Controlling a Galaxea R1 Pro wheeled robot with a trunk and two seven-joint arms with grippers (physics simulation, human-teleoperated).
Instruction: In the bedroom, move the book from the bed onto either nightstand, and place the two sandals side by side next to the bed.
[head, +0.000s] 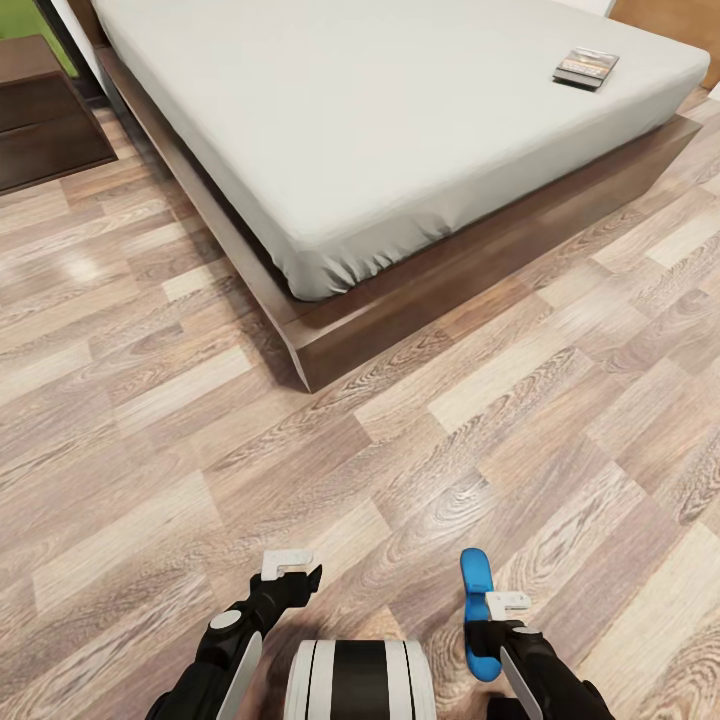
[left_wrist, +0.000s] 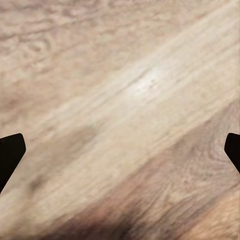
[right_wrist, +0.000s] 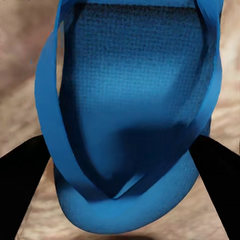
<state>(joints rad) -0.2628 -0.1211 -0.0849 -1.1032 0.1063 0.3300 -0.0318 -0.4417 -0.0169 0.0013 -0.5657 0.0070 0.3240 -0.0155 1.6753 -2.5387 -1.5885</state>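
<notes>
Bright even light, soft glare on floor (head: 75, 265), blurry wrist close-ups.

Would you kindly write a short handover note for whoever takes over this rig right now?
Left gripper: open, empty, above the wood-plank floor.
Right gripper: its fingers flank a blue sandal and hold it.
The book lies on the bed, near its far side.
A dark nightstand stands by the bed's far left.
Done: nothing finished yet.
Left: bring this sandal beside the bed, pair it with the second one, then move the book to a nightstand.
</notes>
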